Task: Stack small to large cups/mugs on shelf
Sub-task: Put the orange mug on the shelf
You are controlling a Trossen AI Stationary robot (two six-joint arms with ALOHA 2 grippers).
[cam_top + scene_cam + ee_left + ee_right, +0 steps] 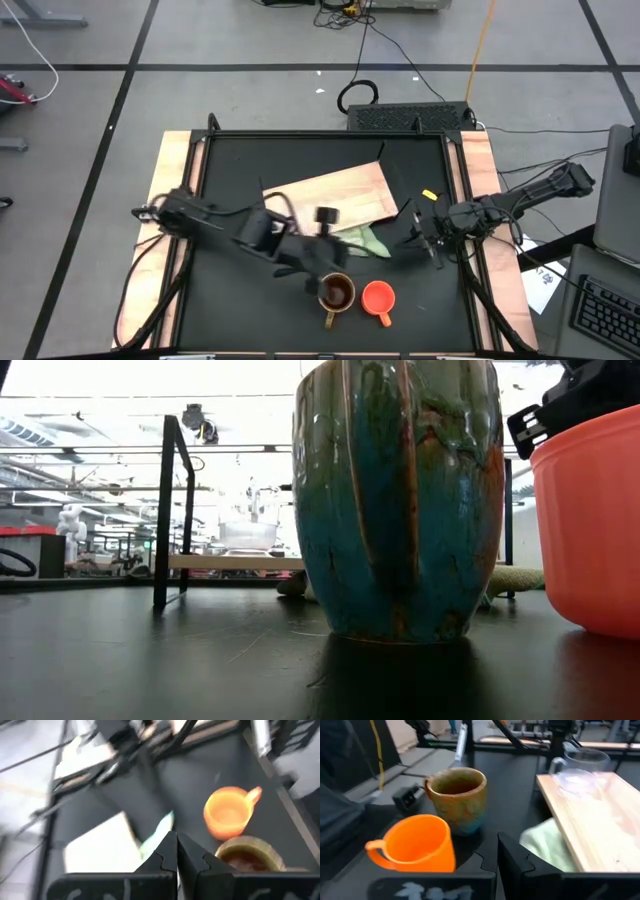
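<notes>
The olive-brown mug (336,292) stands upright on the black table near its near edge, and its lower wall shows a blue-green glaze in the low view (400,500). The orange mug (378,297) stands upright just right of it. The clear glass cup (326,215) stands on the light-wood shelf board (335,192), which lies flat mid-table. My left gripper (305,260) is shut, hovering just left and far of the olive-brown mug (247,854). My right gripper (415,233) is shut, right of the board, facing both mugs (457,795).
A pale green cloth (366,241) lies crumpled at the board's near right corner, partly under it. A small yellow piece (429,194) lies right of the board. A black frame (172,510) rims the table. Bare black surface lies left and far of the board.
</notes>
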